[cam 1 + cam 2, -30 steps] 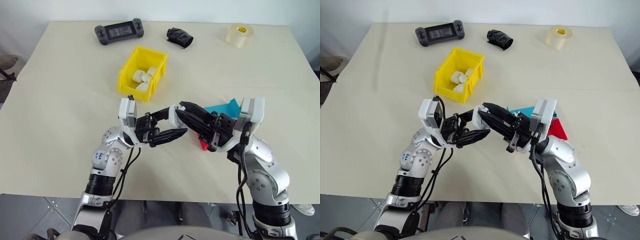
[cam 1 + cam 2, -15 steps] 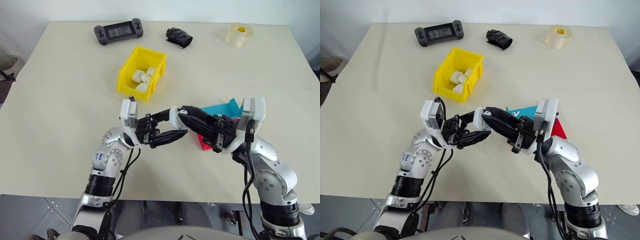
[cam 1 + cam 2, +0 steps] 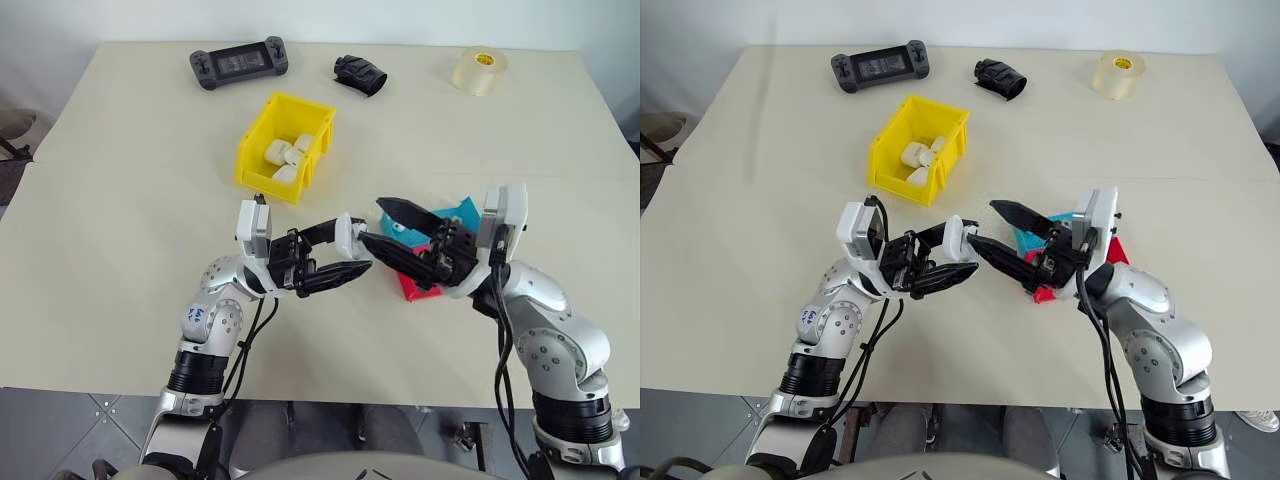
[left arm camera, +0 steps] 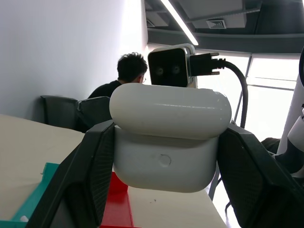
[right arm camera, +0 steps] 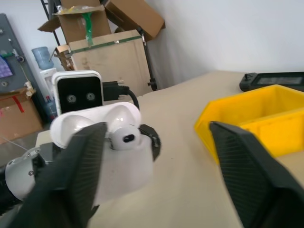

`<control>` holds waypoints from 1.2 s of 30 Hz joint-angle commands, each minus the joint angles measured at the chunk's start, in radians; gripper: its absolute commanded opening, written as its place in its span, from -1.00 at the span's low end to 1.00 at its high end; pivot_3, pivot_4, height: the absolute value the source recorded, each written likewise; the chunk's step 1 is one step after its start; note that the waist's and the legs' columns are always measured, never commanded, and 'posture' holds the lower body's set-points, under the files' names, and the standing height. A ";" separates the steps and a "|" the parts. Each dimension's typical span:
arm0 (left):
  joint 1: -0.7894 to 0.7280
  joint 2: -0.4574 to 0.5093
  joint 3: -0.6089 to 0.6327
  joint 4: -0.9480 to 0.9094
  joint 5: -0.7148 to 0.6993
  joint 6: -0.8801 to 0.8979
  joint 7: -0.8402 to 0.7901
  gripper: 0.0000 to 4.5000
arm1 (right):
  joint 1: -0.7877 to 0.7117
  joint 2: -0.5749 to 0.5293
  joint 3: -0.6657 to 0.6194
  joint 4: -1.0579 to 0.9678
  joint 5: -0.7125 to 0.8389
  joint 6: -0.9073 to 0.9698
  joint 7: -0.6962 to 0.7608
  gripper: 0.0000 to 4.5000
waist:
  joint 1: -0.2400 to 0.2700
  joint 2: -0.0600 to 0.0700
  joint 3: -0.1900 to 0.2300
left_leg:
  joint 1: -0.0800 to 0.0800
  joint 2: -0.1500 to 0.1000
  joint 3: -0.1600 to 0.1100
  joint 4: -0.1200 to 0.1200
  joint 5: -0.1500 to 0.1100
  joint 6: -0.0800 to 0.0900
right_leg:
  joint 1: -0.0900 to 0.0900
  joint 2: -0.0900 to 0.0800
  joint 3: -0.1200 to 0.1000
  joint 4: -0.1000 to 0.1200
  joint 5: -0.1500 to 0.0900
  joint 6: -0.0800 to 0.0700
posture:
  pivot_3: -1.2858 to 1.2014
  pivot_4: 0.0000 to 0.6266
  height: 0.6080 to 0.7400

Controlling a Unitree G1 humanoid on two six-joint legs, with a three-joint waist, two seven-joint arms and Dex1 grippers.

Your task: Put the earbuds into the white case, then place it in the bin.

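Note:
My left gripper (image 3: 352,246) is shut on the white case (image 3: 344,236), holding it above the table in front of me; its fingers (image 4: 90,175) clamp the case (image 4: 166,156) on both sides. In the right wrist view the case (image 5: 124,166) has its lid up, and one of the earbuds (image 5: 123,135) sits in its top. My right gripper (image 3: 388,231) stands open just right of the case, apart from it, with nothing between its fingers. The yellow bin (image 3: 262,178) stands farther back on the table with several white cases in it.
A teal tray (image 3: 458,212) and a red tray (image 3: 412,288) lie under my right gripper. At the table's far edge are a game controller (image 3: 238,63), a black object (image 3: 360,74) and a tape roll (image 3: 479,70). A person (image 4: 129,71) sits in the background.
My right gripper, shut at the top of the case before, has opened and drawn back a little to the right. The left gripper and the case have stayed put.

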State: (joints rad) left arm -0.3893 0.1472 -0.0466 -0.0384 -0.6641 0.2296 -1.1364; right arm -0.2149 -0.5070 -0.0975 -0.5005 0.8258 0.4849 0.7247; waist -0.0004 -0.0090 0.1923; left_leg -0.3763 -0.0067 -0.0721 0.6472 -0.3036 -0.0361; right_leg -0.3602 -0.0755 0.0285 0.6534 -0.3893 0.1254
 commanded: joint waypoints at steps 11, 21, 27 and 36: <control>0.119 0.081 0.002 -0.062 0.046 -0.141 -0.051 0.25 | 0.357 -0.278 -0.413 0.312 -0.246 -0.366 0.342 0.99 | 0.015 0.000 0.000 | 0.000 0.000 0.005 0.001 -0.004 0.007 | 0.003 0.002 0.004 -0.008 0.003 0.005 | 0.03 -0.52 1.00; 0.110 0.057 -0.051 -0.075 0.047 -0.150 -0.053 0.25 | 0.338 -0.302 -0.389 0.363 -0.317 -0.455 0.351 0.99 | 0.013 0.000 0.000 | 0.000 0.000 0.006 0.002 -0.004 0.006 | 0.003 0.002 0.005 -0.008 0.003 0.005 | 0.03 -0.52 1.00; 0.134 0.097 -0.089 -0.103 0.050 -0.141 -0.097 0.25 | 0.090 -0.503 -0.187 0.329 -0.356 -0.130 0.345 0.99 | -0.001 0.001 0.000 | 0.001 0.000 0.007 0.003 -0.003 0.006 | 0.003 0.002 0.006 -0.008 0.003 0.005 | 0.03 -0.52 1.00; 0.160 0.107 -0.119 -0.110 0.071 -0.162 -0.095 0.25 | -0.483 -0.513 0.241 0.484 -0.531 0.134 0.437 0.99 | 0.006 0.003 0.002 | -0.002 0.001 0.004 0.002 -0.004 0.006 | 0.001 -0.004 0.004 -0.010 0.003 0.005 | 0.03 -0.52 1.00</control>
State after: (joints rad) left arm -0.2298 0.2569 -0.1610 -0.1127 -0.5936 0.0843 -1.2343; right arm -0.6662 -1.0217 0.1086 -0.0400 0.3383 0.6097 1.1432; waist 0.0057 -0.0058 0.1939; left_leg -0.3796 -0.0065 -0.0687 0.6488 -0.3073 -0.0299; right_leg -0.3604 -0.0799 0.0327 0.6430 -0.3864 0.1302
